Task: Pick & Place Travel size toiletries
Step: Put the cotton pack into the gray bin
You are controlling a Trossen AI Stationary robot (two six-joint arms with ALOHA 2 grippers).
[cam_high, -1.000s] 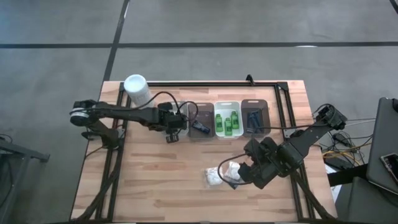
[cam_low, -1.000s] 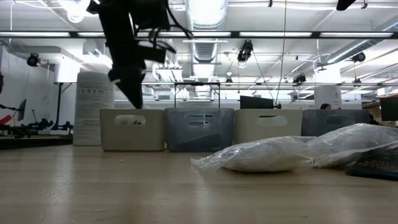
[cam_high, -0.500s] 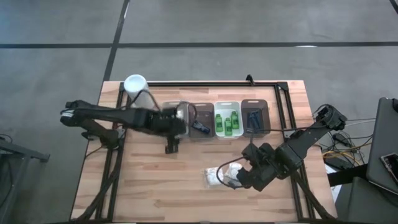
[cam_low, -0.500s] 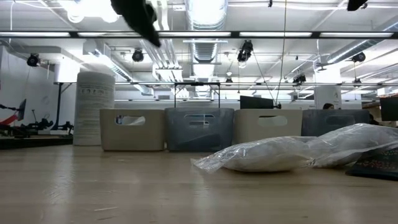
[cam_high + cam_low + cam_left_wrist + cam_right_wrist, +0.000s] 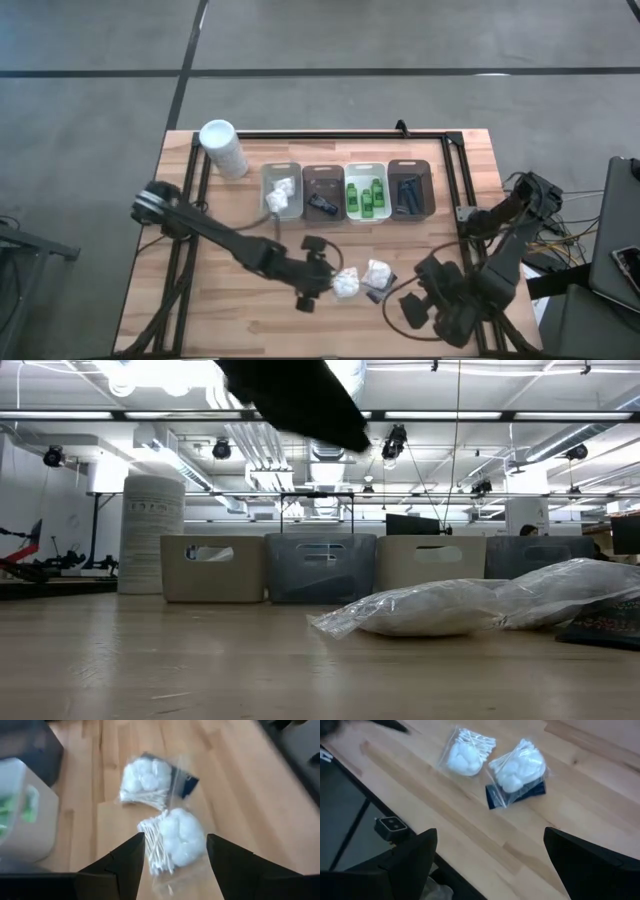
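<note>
While two clear packets of white puffs lie loose on the bare wood at lower centre of the high view, the left gripper (image 5: 312, 288) hangs over the nearer one, its fingers (image 5: 131, 857) spread apart with nothing between them.

Item 1: left-hand packet (image 5: 346, 284), puffs and cotton sticks, just right of the left gripper.
Item 2: right-hand packet (image 5: 379, 272), resting partly on a small flat black piece (image 5: 517, 795).
Item 3: row of four trays at upper centre, reading left to right: a pale tray (image 5: 266, 176) with a white packet (image 5: 282, 196); a dark tray (image 5: 308, 176) with a small dark item (image 5: 321, 203); a white tray (image 5: 351, 170) with green bottles (image 5: 367, 195); a brown tray (image 5: 392, 167) with dark sticks (image 5: 409, 192).
Item 4: tall white container (image 5: 222, 147), upper left corner of the table (image 5: 230, 300).
Item 5: right gripper (image 5: 437, 312), lower right, clear of the packets, jaws wide apart and empty.
</note>
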